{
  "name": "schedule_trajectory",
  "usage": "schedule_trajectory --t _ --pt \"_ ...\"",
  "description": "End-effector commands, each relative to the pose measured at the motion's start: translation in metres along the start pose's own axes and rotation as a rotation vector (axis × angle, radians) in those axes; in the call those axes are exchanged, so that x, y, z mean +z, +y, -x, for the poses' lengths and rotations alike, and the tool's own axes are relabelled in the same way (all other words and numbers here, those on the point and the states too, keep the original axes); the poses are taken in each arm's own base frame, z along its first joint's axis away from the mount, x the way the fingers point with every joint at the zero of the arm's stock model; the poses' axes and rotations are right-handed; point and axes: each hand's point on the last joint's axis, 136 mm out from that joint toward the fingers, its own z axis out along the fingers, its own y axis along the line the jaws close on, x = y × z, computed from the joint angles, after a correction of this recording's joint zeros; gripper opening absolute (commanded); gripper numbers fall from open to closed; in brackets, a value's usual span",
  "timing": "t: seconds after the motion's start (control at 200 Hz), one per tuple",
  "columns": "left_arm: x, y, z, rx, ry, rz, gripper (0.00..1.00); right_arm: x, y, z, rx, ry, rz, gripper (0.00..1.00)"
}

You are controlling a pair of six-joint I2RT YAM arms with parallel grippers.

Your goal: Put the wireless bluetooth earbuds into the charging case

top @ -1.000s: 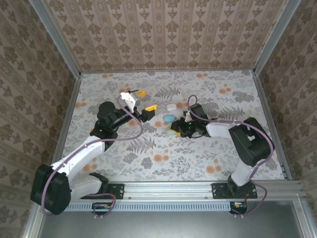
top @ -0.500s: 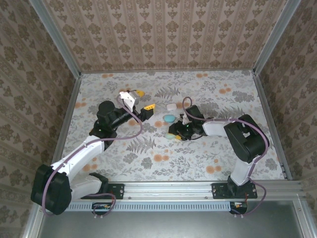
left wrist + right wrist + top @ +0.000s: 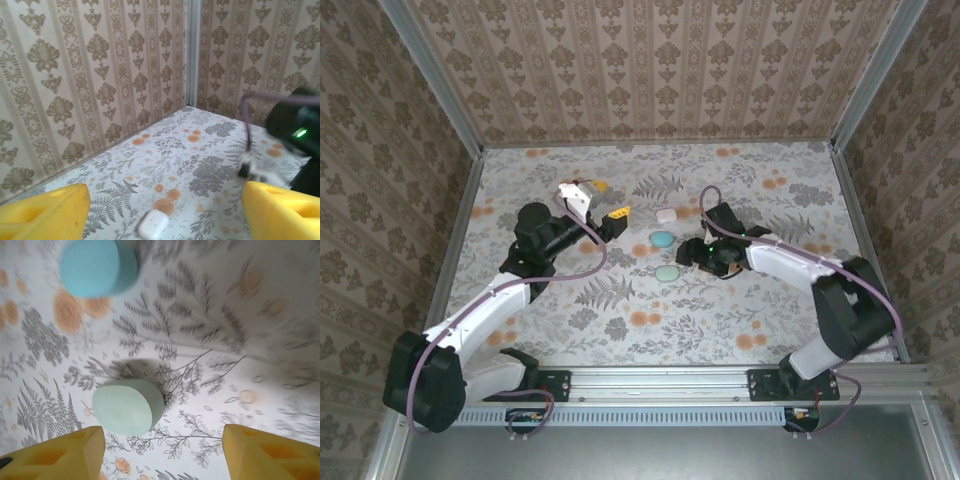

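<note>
Pale-green case (image 3: 128, 406), closed, on table (image 3: 210, 315) just ahead of spread, empty right fingers (image 3: 55, 452); blue case (image 3: 97, 266) farther out, also closed. White closed case (image 3: 153, 223) between wide-spread left fingers (image 3: 45, 210), untouched.

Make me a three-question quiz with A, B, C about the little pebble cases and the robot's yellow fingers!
1. Where is the white case?
A) frontmost of the cases
B) farthest back of the cases
C) against the side wall

2. How many cases lie on the table?
A) two
B) three
C) five

3. How are the left fingers?
A) apart, holding nothing
B) shut on a case
C) pinching a cable

Answers:
1 B: the blue case and green case lie closer to the front edge.
2 B: one white, one blue, one green.
3 A: the left wrist view shows them wide apart, gripping nothing.
</note>
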Motion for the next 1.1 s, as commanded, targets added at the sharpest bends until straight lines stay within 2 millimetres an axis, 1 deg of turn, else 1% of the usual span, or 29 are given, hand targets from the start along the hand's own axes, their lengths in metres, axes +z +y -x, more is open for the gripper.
schedule_trajectory --t 0.0,0.03,0.08,0.09,0.1,0.14,0.145,0.175,0.215,0.24,0.29,0.325,0.37,0.43,0.48,0.555,0.59,0.625,0.67,0.7,0.71,0.725,0.78,0.795,0.875,0.94,1.015,1.05,1.095 --pt "-0.004 0.018 -0.013 0.007 0.048 0.094 0.81 -0.063 -0.032 0.041 -0.078 -0.265 -0.234 0.67" --pt "-0.005 0.023 -0.017 0.006 0.061 0.116 0.82 -0.077 -0.04 0.049 -0.094 -0.334 -0.285 0.68" --pt "-0.007 0.029 -0.025 0.0 0.091 0.155 0.87 -0.101 -0.053 0.061 -0.13 -0.446 -0.362 0.71" --pt "-0.01 0.039 -0.028 -0.005 0.1 0.189 0.88 -0.105 -0.057 0.064 -0.135 -0.47 -0.382 0.72" --pt "-0.012 0.043 -0.03 -0.007 0.109 0.205 0.88 -0.11 -0.059 0.066 -0.142 -0.495 -0.398 0.72" --pt "-0.017 0.055 -0.038 -0.019 0.143 0.262 0.91 -0.126 -0.07 0.074 -0.169 -0.578 -0.46 0.78" --pt "-0.018 0.057 -0.039 -0.02 0.146 0.268 0.91 -0.128 -0.069 0.076 -0.172 -0.593 -0.458 0.8" --pt "-0.022 0.064 -0.047 -0.026 0.167 0.299 0.93 -0.138 -0.078 0.081 -0.185 -0.657 -0.508 0.85" --pt "-0.029 0.074 -0.054 -0.026 0.181 0.338 0.96 -0.148 -0.091 0.087 -0.19 -0.725 -0.564 0.92" --pt "-0.034 0.082 -0.059 -0.032 0.19 0.373 0.99 -0.152 -0.099 0.09 -0.184 -0.764 -0.59 0.94" --pt "-0.046 0.101 -0.072 -0.05 0.217 0.464 1.0 -0.155 -0.116 0.096 -0.178 -0.812 -0.636 0.95" --pt "-0.056 0.114 -0.083 -0.07 0.252 0.525 1.0 -0.152 -0.128 0.098 -0.177 -0.831 -0.666 0.95" --pt "-0.068 0.129 -0.095 -0.086 0.295 0.59 1.0 -0.148 -0.149 0.101 -0.142 -0.837 -0.702 0.95" --pt "-0.084 0.146 -0.109 -0.108 0.33 0.661 1.0 -0.137 -0.17 0.105 -0.113 -0.809 -0.719 0.95" --pt "-0.097 0.159 -0.117 -0.136 0.346 0.719 1.0 -0.122 -0.179 0.109 -0.138 -0.765 -0.703 0.95" --pt "-0.116 0.173 -0.127 -0.153 0.366 0.786 1.0 -0.103 -0.179 0.118 -0.199 -0.733 -0.669 0.96" --pt "-0.125 0.179 -0.132 -0.155 0.388 0.827 1.0 -0.094 -0.175 0.121 -0.233 -0.729 -0.632 0.95" --pt "-0.132 0.184 -0.136 -0.155 0.411 0.861 1.0 -0.088 -0.17 0.126 -0.26 -0.747 -0.596 0.95" --pt "-0.139 0.187 -0.141 -0.143 0.438 0.878 1.0 -0.081 -0.161 0.132 -0.307 -0.771 -0.539 0.96" --pt "-0.141 0.187 -0.143 -0.131 0.449 0.881 1.0 -0.082 -0.155 0.136 -0.325 -0.783 -0.512 0.96" --pt "-0.142 0.188 -0.144 -0.126 0.451 0.883 1.0 -0.077 -0.157 0.136 -0.334 -0.77 -0.513 0.95" --pt "-0.143 0.189 -0.145 -0.121 0.457 0.888 1.0 -0.073 -0.155 0.137 -0.348 -0.768 -0.502 0.95" --pt "-0.149 0.192 -0.149 -0.113 0.466 0.912 1.0 -0.072 -0.144 0.144 -0.41 -0.81 -0.451 0.96" --pt "-0.151 0.193 -0.15 -0.113 0.465 0.92 1.0 -0.07 -0.144 0.144 -0.409 -0.815 -0.435 0.96" --pt "-0.154 0.195 -0.156 -0.126 0.459 0.924 1.0 -0.059 -0.146 0.145 -0.408 -0.825 -0.36 0.95" --pt "-0.154 0.196 -0.161 -0.126 0.458 0.915 1.0 -0.06 -0.149 0.144 -0.389 -0.814 -0.305 0.95" --pt "-0.153 0.197 -0.166 -0.129 0.442 0.903 1.0 -0.055 -0.15 0.134 -0.41 -0.853 -0.261 0.95" --pt "-0.152 0.198 -0.166 -0.129 0.434 0.896 1.0 -0.059 -0.146 0.133 -0.427 -0.903 -0.247 0.96" --pt "-0.148 0.199 -0.168 -0.125 0.428 0.881 1.0 -0.058 -0.147 0.129 -0.43 -0.874 -0.247 0.96"
